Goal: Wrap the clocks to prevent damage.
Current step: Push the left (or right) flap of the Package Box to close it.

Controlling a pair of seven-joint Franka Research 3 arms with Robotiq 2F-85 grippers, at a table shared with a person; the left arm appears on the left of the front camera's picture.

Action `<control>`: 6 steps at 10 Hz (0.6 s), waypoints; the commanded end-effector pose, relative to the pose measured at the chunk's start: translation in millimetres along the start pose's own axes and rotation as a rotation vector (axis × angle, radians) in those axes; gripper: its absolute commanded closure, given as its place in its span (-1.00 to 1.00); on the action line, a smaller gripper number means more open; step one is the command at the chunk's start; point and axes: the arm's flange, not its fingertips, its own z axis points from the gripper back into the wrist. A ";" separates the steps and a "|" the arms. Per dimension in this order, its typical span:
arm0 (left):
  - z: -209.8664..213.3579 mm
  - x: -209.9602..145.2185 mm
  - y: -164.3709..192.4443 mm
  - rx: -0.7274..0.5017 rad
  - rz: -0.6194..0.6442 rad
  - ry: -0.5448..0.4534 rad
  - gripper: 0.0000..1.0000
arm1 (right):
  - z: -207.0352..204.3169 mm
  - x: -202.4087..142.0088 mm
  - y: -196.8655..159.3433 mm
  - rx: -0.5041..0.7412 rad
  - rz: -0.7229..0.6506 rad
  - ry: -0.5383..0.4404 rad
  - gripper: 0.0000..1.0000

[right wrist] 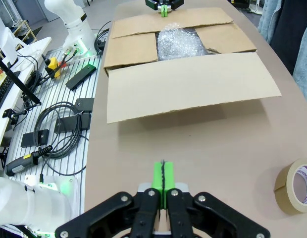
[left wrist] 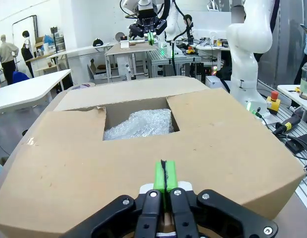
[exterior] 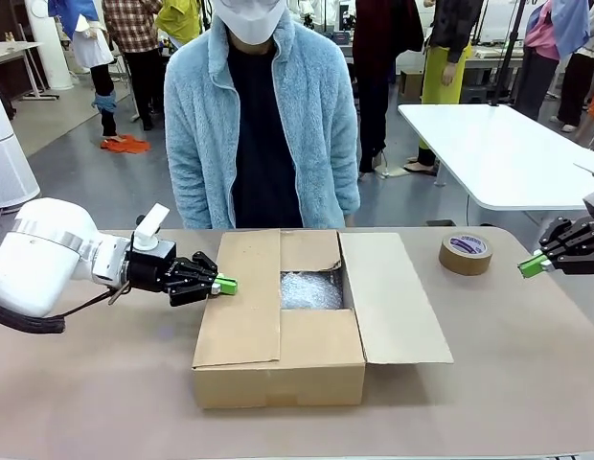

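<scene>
Left gripper (exterior: pixel 226 285): pads pressed together, empty, tips at edge of flap (exterior: pixel 241 297) of box (exterior: pixel 278 374).
Right gripper (exterior: pixel 530 265): pads together, empty, well apart from box; tape (exterior: pixel 466 253) near it.
Bubble wrap (exterior: pixel 311 289): in box opening, just ahead of left tips.
Clocks: presumably under wrap; cannot tell.
Risk: closed tips push flap, so box shifts.
Risk: reaching in without parting pads presses wrap and may strike clock beneath.

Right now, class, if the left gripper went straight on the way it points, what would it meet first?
The shut left gripper points at the cardboard box and would likely meet its closed flap first. Whether it strikes the edge or skims over the top is unclear.
</scene>
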 end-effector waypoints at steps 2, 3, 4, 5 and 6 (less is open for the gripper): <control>-2.7 -1.6 0.5 0.007 0.002 0.004 0.99 | -1.6 -0.7 -0.2 -0.002 0.009 -0.019 0.98; -2.7 -1.6 0.5 0.007 0.002 0.004 0.99 | -1.6 -0.7 -0.2 -0.002 0.009 -0.019 0.98; -2.7 -1.6 0.5 0.007 0.002 0.004 0.99 | -1.6 -0.7 -0.2 -0.002 0.009 -0.019 0.98; -2.7 -1.6 0.5 0.007 0.002 0.004 0.99 | -1.6 -0.7 -0.2 -0.002 0.009 -0.019 0.98; -2.7 -1.6 0.5 0.007 0.002 0.004 0.99 | -1.6 -0.7 -0.2 -0.002 0.009 -0.019 0.98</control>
